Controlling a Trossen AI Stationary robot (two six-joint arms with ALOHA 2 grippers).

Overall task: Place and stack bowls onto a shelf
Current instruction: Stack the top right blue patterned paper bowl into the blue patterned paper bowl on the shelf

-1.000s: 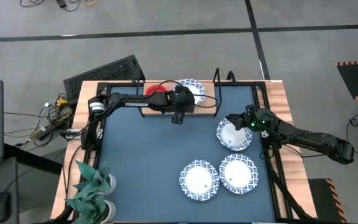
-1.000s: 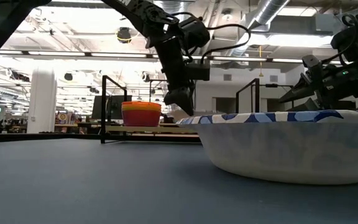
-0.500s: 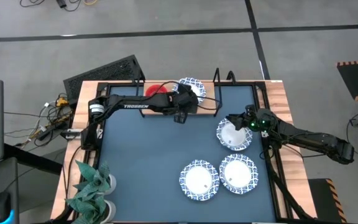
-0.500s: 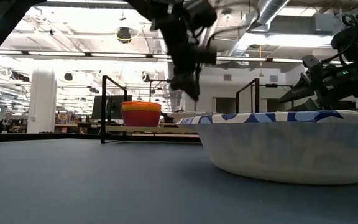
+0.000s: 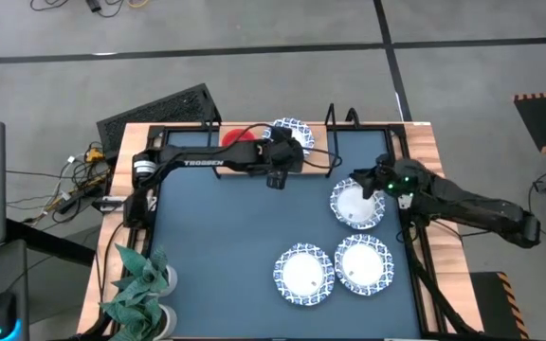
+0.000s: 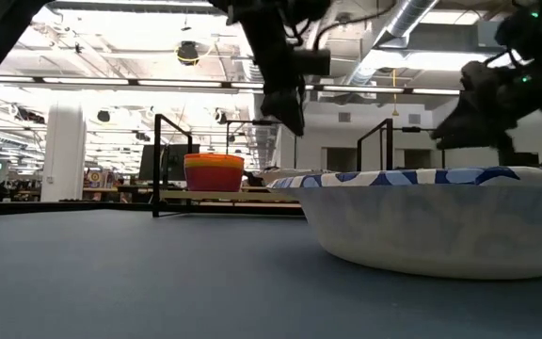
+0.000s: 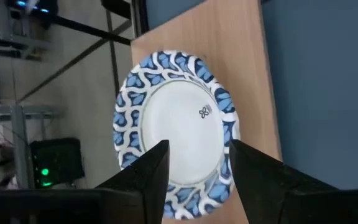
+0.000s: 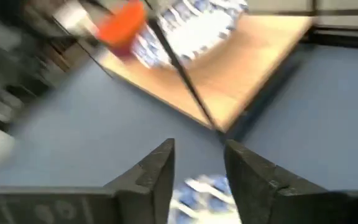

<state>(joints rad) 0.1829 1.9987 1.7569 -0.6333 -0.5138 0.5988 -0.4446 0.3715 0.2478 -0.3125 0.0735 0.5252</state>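
A white bowl with a blue patterned rim [image 7: 174, 127] sits upright on the wooden shelf [image 7: 247, 62] at the table's far edge. Beside it is a stack of small red and orange bowls [image 6: 214, 172]. My left gripper [image 7: 194, 165] hovers open above the white bowl [image 5: 294, 133], touching nothing. At the right, my right gripper [image 5: 358, 182] stands open over the far rim of another white bowl [image 5: 358, 208] on the blue tabletop. A piece of that rim [image 8: 205, 186] shows between its fingers. My right gripper is held at a slant well above the far rim [image 8: 205, 186] of the white bowl. The fingers do not touch the rim. The bowl rests flat on the table.
Two more white bowls [image 5: 303, 273] [image 5: 363, 263] lie on the near right of the tabletop. Black frame ends [image 6: 163, 160] rise at the shelf's sides. A green plant [image 5: 140, 284] stands at the near left corner.
My left gripper has risen from the white bowl on the shelf, and the bowl stays where it was. My right gripper has shifted and tipped over the bowl at the right, which has not moved.
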